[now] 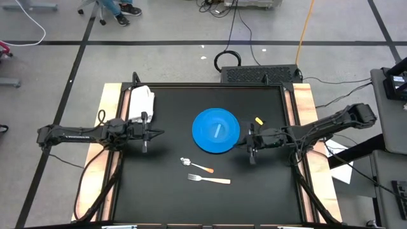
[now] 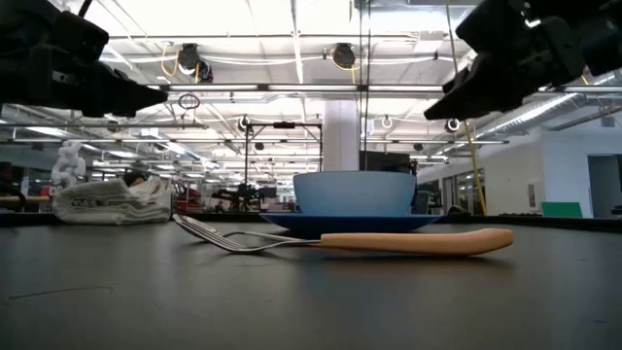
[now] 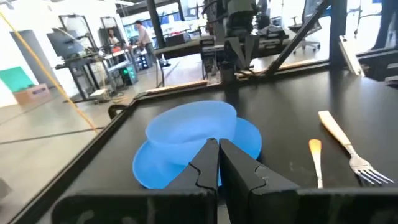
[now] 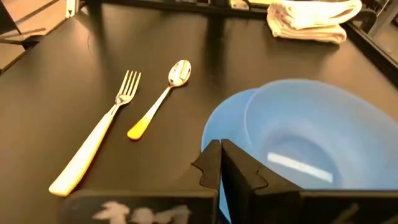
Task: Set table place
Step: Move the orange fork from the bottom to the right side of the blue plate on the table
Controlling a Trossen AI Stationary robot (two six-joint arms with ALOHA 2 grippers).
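On the black table (image 1: 165,197), the right gripper (image 1: 251,145) hovers with its fingers pressed together and holding nothing, just beside the rim of a blue plate (image 1: 202,141) that carries a blue bowl (image 1: 217,129). Across the plate, the left gripper (image 1: 147,133) hangs over bare tabletop, its fingers likewise shut and empty, with a folded white cloth (image 1: 140,102) just behind it near the table's wooden edge. A fork (image 1: 208,179) and a spoon (image 1: 196,165), each with a pale orange handle, lie side by side between the two grippers, nearer the table's front than the plate.
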